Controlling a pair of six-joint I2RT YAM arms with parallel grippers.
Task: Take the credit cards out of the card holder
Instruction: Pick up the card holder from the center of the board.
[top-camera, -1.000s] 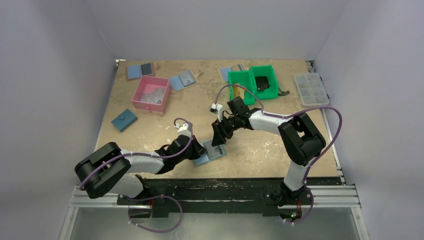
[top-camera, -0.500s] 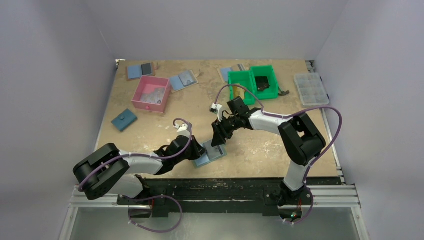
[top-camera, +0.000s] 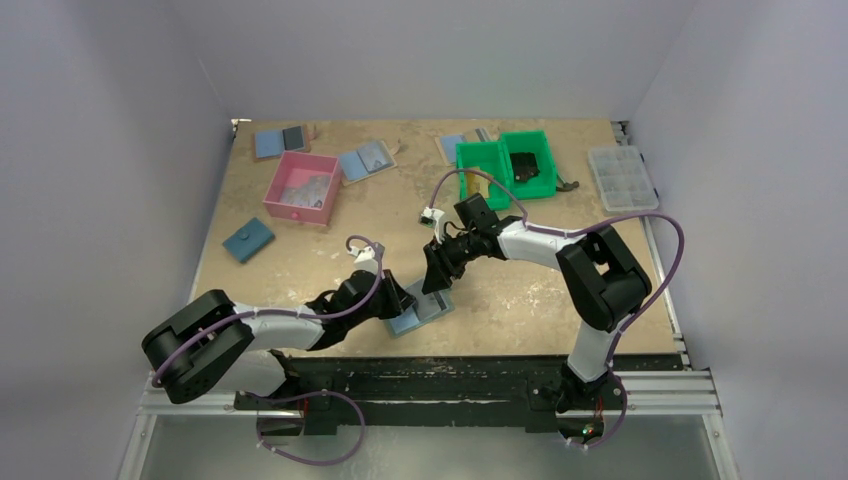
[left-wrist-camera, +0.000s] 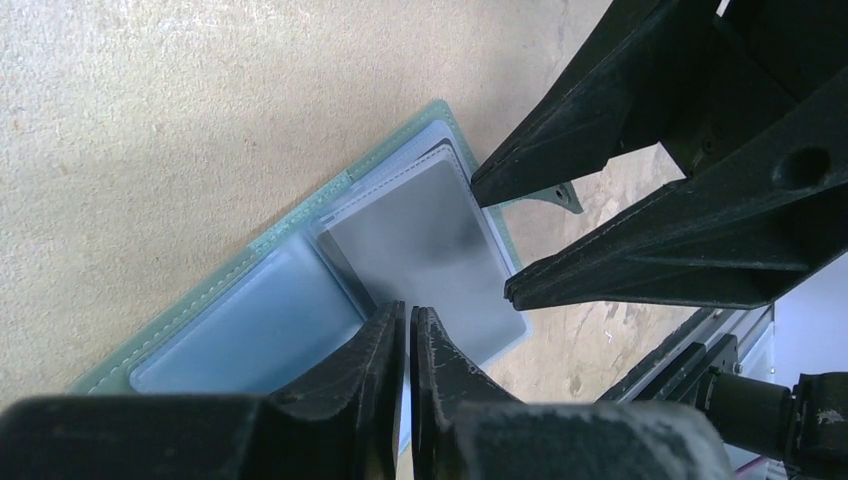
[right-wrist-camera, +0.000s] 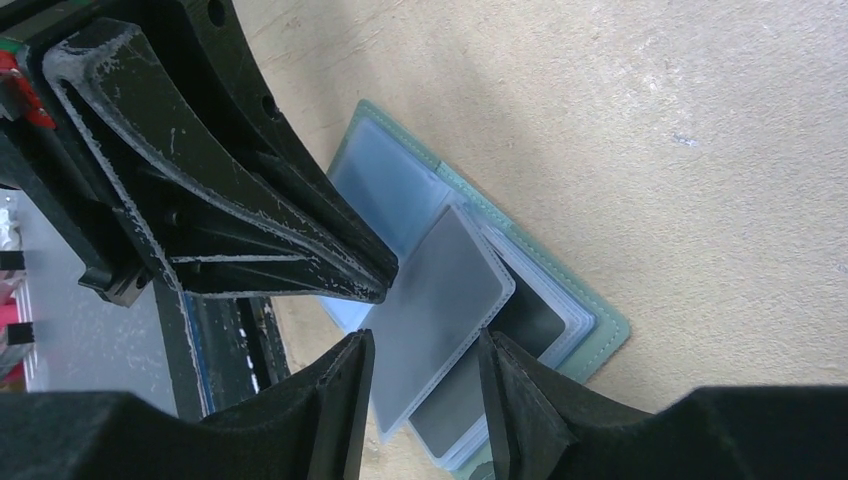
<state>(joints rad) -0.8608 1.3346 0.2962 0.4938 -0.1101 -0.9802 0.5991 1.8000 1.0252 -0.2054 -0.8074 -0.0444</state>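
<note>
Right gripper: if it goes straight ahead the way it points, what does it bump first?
The right gripper would likely meet the grey pocket panel of the open card holder first, just ahead; depth is unclear.

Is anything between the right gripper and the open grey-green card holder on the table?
Nothing visible does. The right gripper is open, its fingers straddling the top grey translucent sleeve of the grey-green bifold card holder. The shut left gripper sits at the sleeve's other edge, beside it, not between. No card shows.
</note>
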